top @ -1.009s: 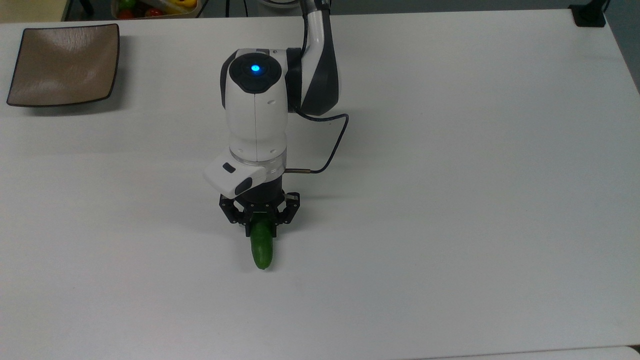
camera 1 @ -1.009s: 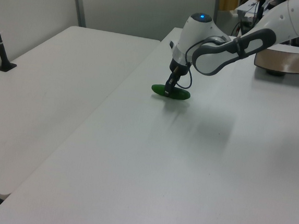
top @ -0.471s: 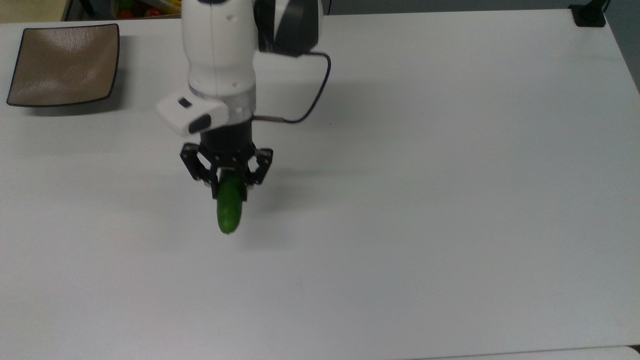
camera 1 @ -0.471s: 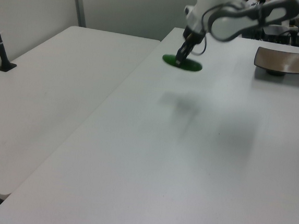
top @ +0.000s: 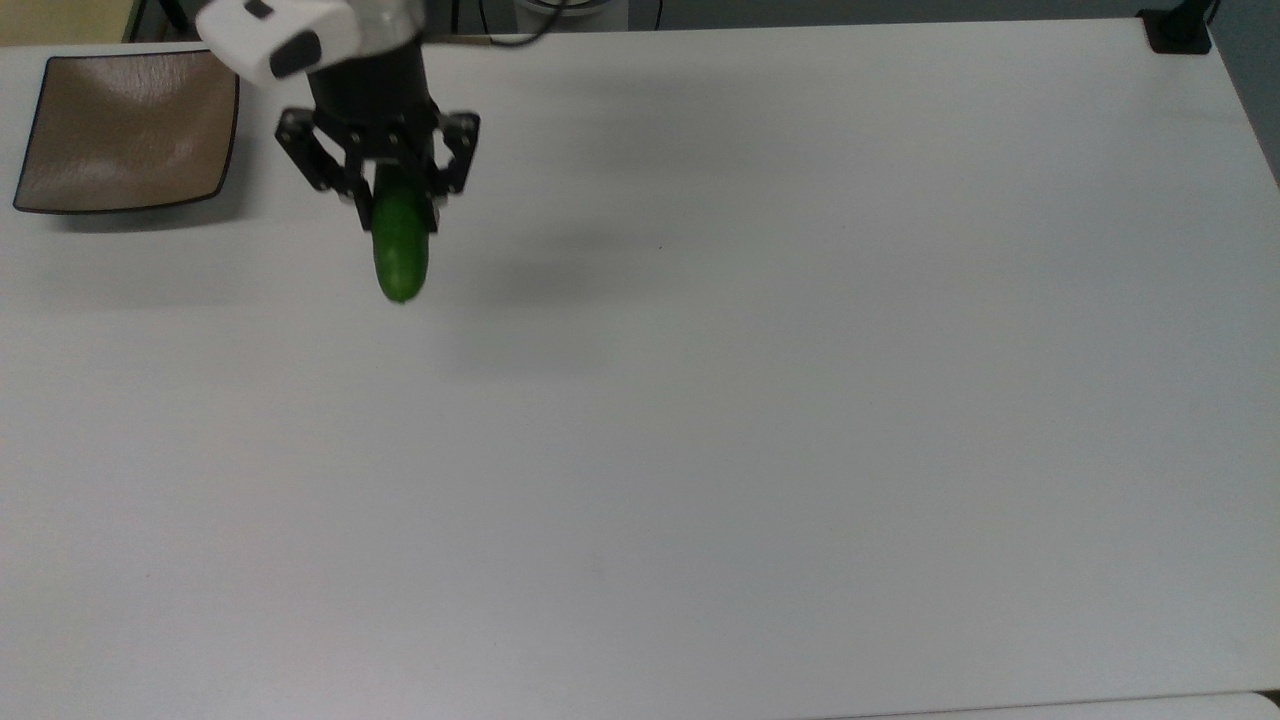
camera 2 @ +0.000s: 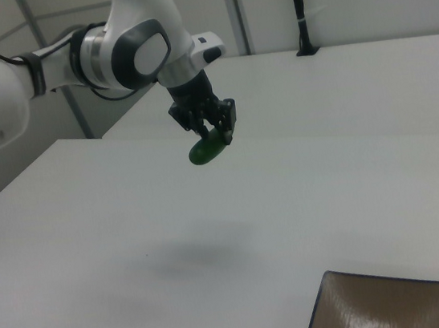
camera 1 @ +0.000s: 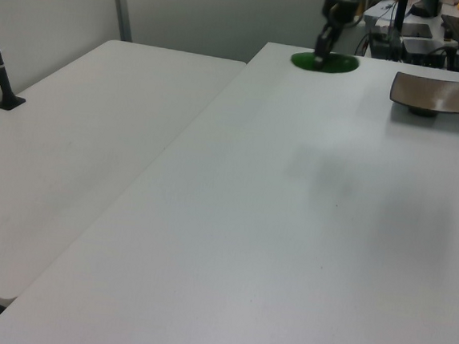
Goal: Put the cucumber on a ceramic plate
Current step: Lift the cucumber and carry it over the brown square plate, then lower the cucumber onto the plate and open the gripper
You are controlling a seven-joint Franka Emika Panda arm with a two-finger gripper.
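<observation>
Top view: gripper [top: 398, 205] clamps cucumber [top: 400, 252] aloft, right of ceramic plate [top: 125, 130]; carry level, centre over plate, lower gently.

Cucumber [top: 400, 248] in pincer [top: 397, 200] beside plate [top: 128, 130]
</observation>
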